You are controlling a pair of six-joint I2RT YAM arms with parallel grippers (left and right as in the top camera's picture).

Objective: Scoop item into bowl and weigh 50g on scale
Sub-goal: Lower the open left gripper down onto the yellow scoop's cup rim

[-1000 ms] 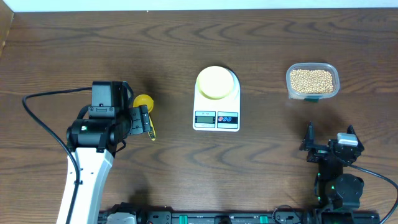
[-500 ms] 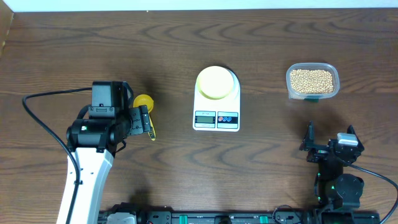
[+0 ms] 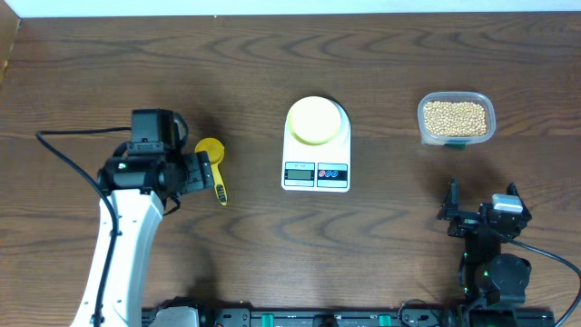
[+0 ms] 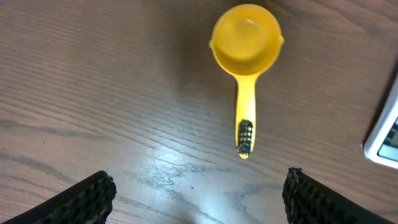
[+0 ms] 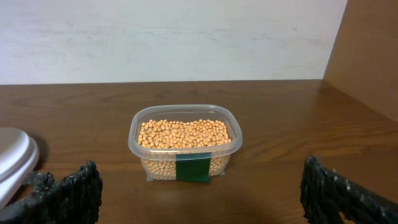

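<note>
Scale (image 3: 316, 156) readout illegible overhead; just its corner in left wrist view

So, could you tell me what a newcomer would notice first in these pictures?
Probably the bright yellow scoop lying on the dark wooden table, left of centre. Then the pale-yellow bowl sitting on the white scale in the middle, and the clear container full of tan beans at the far right.
</note>
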